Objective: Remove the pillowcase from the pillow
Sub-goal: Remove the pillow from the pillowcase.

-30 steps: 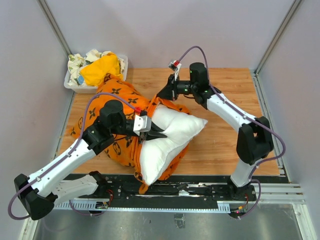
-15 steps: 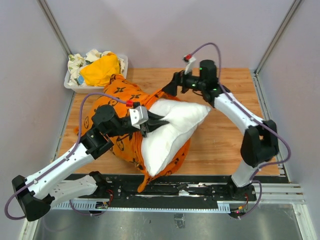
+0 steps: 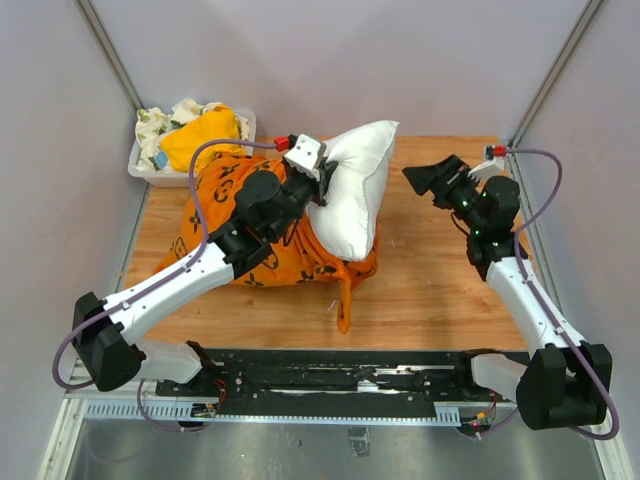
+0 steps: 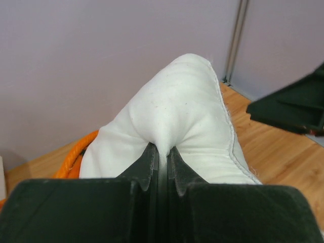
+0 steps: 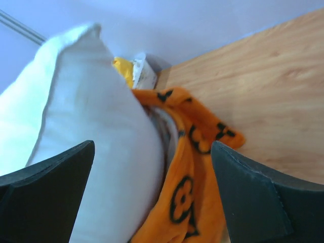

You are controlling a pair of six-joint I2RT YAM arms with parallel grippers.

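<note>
Left gripper: closed, pinching a fold of the pillow, which rises ahead of its tips.
Pillowcase: bunched on the worktop beneath this gripper, against the pillow's lower end.
Right gripper: jaws wide apart, empty, facing the pillow without touching it.

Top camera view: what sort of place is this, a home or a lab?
Most likely a lab robot cell, not a home: the left arm and right arm are bolted to a metal rail edging a wooden table, grey panel walls enclose it, and a plastic bin holds cloths.
</note>
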